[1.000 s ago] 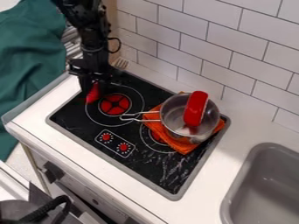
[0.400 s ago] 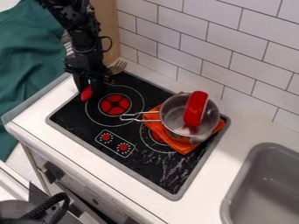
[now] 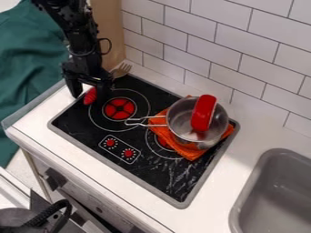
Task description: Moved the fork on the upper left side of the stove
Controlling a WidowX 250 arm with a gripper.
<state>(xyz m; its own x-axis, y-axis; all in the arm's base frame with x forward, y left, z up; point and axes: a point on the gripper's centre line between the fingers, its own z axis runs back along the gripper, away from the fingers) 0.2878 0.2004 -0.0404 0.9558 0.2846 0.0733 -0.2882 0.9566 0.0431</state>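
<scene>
The fork lies on the stove's far left corner, so the job looks done, and the wide-open gripper, holding nothing, just needs to go away.

Shiny metal pot, glossy black stovetop, smooth glossy wall tiles, matt green cloth.
</scene>
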